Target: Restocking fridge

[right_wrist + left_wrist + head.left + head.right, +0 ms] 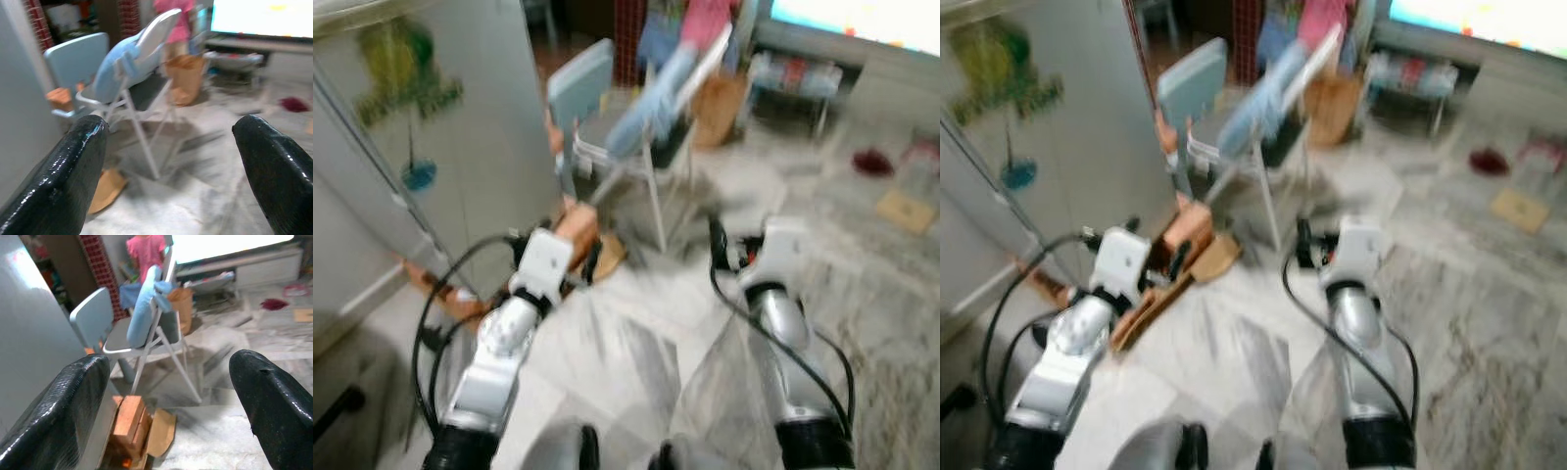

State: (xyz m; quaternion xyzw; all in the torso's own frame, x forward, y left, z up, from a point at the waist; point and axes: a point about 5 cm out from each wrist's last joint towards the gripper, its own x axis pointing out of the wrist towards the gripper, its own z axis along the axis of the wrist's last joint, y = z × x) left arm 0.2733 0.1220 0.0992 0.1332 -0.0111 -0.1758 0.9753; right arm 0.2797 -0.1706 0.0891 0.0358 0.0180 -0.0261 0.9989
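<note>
Here the head views are blurred, which suggests the robot is walking or turning. Largest item: the fridge [460,147], grey, door side facing the camera, with a green sticker and a blue magnet, standing at the robot's left front. Beyond it a folding chair [146,333] with a blue cushion draped over its back, and a second pale blue chair [78,61] beside the fridge. A brown paper bag [185,78] sits on the floor behind the chairs. At the fridge's foot lie orange-brown blocks [129,423] and a flattened cardboard piece [161,431].

Left gripper [168,406]: fingers spread wide, nothing between them, raised and aimed toward the fridge foot. Right gripper [168,171]: likewise wide apart and empty, aimed at the folding chair.

Judgement: no stock is in hand, so the step is approach, either to the goods or to the fridge. Which item is meant for restocking cannot be told. To do it well: stop walking first so the views sharpen, square the body to the target, keep both arms clear of the chair legs.
</note>
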